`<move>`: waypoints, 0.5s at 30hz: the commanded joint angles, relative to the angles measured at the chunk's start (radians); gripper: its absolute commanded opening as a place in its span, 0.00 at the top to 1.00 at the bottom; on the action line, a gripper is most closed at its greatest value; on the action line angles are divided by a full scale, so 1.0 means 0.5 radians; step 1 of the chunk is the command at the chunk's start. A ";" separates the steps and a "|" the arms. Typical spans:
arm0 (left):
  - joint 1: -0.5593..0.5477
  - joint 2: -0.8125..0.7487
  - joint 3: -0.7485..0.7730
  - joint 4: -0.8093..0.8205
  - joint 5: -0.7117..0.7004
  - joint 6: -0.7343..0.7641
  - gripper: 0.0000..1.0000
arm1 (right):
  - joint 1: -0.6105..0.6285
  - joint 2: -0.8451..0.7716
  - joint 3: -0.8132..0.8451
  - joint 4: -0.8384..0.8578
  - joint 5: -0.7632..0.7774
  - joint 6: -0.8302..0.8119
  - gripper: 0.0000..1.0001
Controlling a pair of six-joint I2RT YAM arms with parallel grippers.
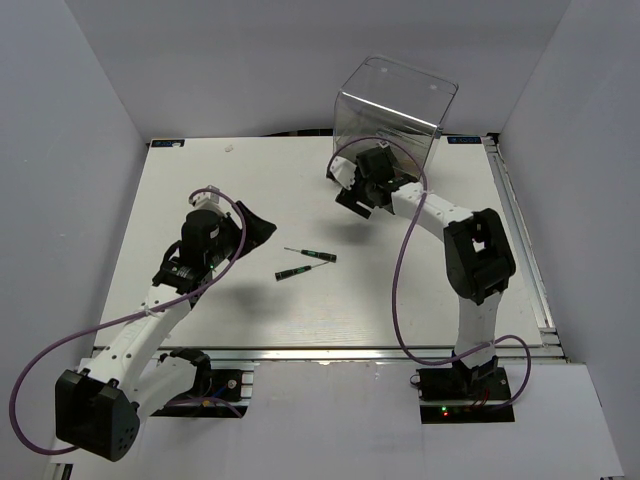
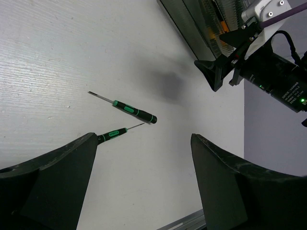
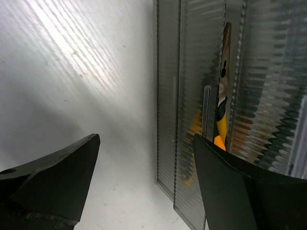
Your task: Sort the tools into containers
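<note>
White table, grey walls around it (small white scrap near far edge).

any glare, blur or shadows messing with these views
Top external: even light, sharp, only soft grey shadows on the table. Left wrist: the farther screwdriver and the nearer screwdriver are crisp, with a soft dark shadow patch beyond them. Right wrist: a bright glare streak on the table, and the cabinet has a ribbed wall that ripples the orange-handled tool behind it.
</note>
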 commanded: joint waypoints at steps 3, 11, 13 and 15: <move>0.002 -0.011 -0.012 0.052 0.082 -0.007 0.10 | -0.081 -0.018 0.109 0.014 -0.019 -0.082 0.14; 0.002 0.069 -0.024 0.211 0.229 -0.025 0.10 | -0.134 -0.058 0.082 -0.014 -0.090 -0.122 0.11; 0.002 0.118 -0.027 0.254 0.293 -0.043 0.10 | -0.143 -0.058 0.094 -0.029 -0.087 -0.112 0.11; 0.002 0.164 -0.021 0.309 0.336 -0.046 0.10 | -0.167 -0.033 0.155 -0.072 -0.099 -0.082 0.11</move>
